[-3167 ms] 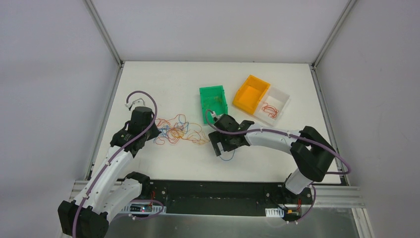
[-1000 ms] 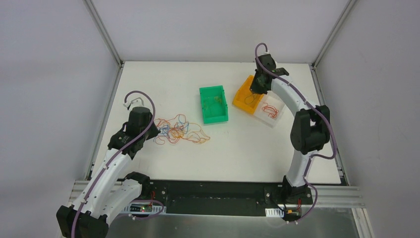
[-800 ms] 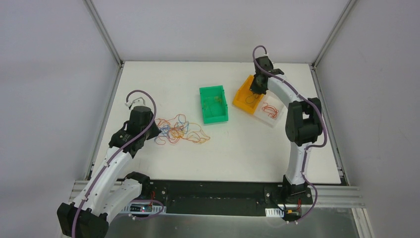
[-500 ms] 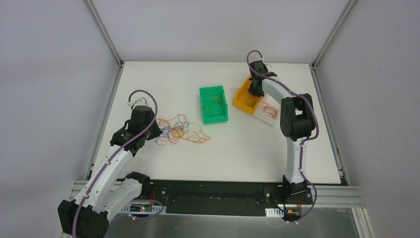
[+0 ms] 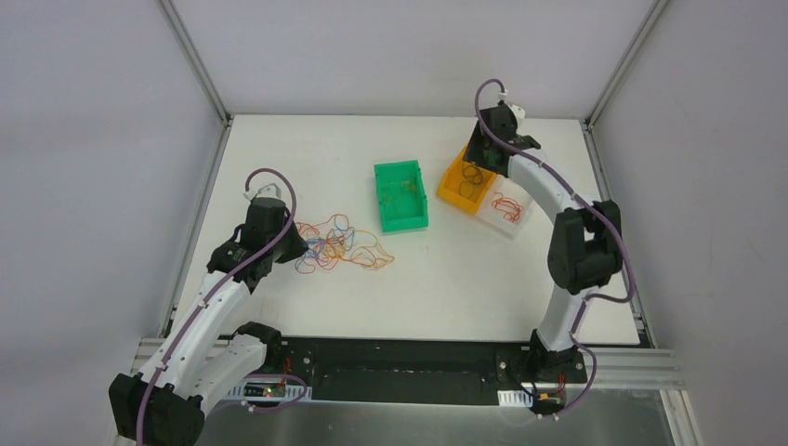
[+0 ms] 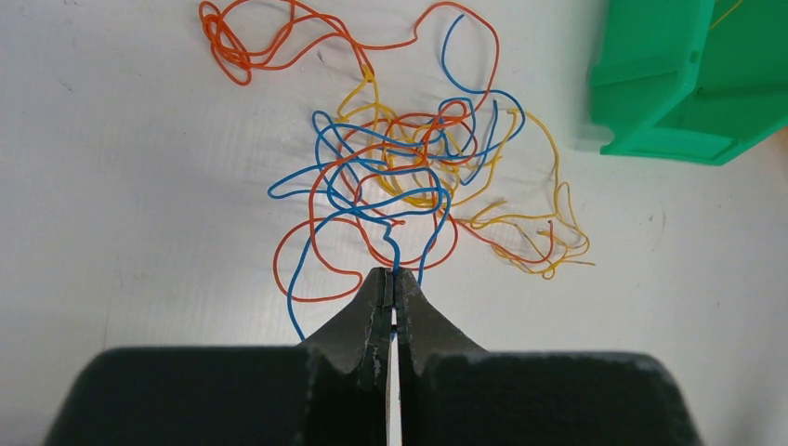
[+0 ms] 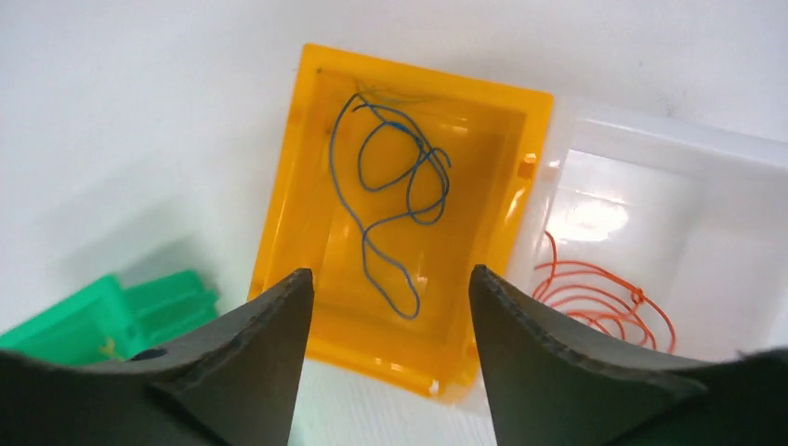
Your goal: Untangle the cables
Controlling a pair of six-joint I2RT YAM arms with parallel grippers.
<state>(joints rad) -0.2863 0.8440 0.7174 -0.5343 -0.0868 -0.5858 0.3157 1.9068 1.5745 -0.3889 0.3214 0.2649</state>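
A tangle of thin orange, blue and yellow cables [image 5: 333, 243] lies on the white table left of centre; it fills the left wrist view [image 6: 409, 177]. My left gripper [image 6: 392, 275] sits at the tangle's near edge, shut on a blue cable [image 6: 394, 249] that runs into its tips; in the top view it is at the tangle's left side [image 5: 295, 243]. My right gripper [image 7: 390, 288] is open and empty above the orange bin [image 7: 311, 186], where a loose blue cable [image 7: 395, 200] lies. In the top view it hovers over that bin [image 5: 481, 160].
A green bin [image 5: 400, 195] with a yellowish strand stands at the table's middle, also in the left wrist view [image 6: 692, 79]. A clear bin [image 7: 743, 214] with orange cables [image 7: 595, 297] adjoins the orange bin [image 5: 465, 181] on the right.
The right arm carried a blue cable from the table's middle to the orange bin, let it go there and lifted slightly. The left arm stayed at the tangle.
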